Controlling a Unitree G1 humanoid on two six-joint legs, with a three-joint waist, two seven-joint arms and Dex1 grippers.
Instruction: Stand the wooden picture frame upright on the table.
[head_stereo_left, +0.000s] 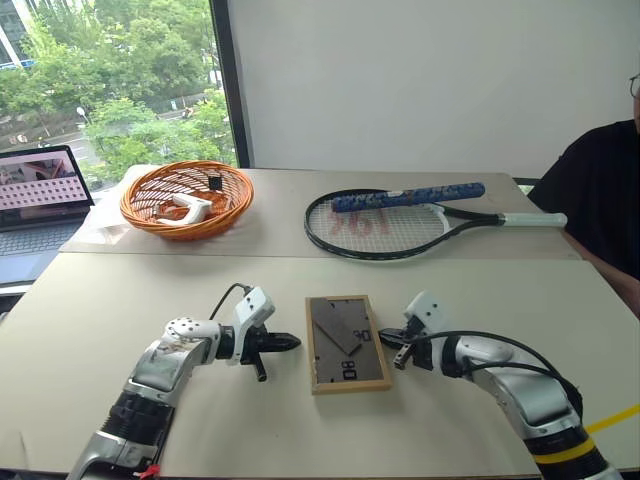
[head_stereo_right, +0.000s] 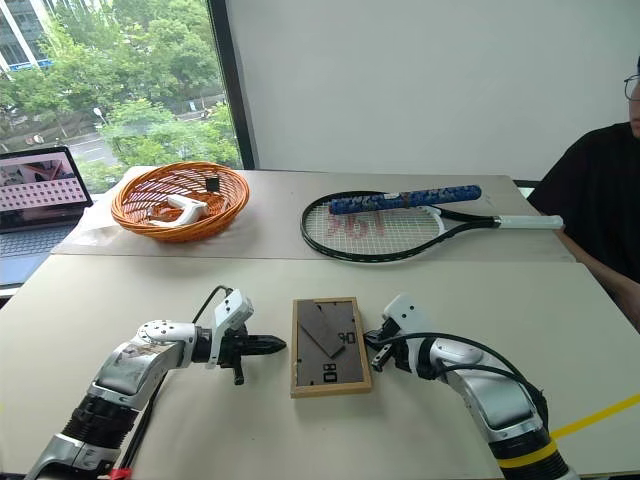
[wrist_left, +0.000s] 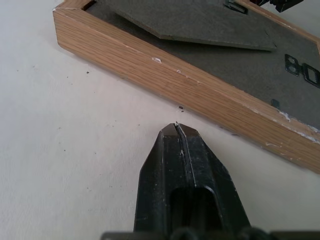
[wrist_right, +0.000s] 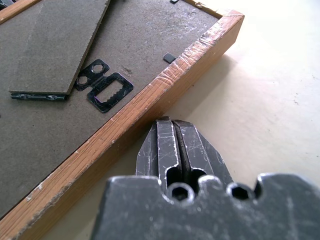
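- On the table, left of the frame: my left gripper has its jaws pressed shut, holding nothing, tip just short of the wood edge.
- Middle: frame lies face down, stand flap up. Pushed from one side only, it may slide rather than lift.
- Right: my right gripper, also shut and empty, close against the opposite edge; its tips might slip off.

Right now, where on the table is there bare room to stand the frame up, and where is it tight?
Bare table runs between the wooden picture frame and the seam; also left of the left gripper. Crowded: the far half holds the basket and tennis racket; the right gripper flanks the frame closely.
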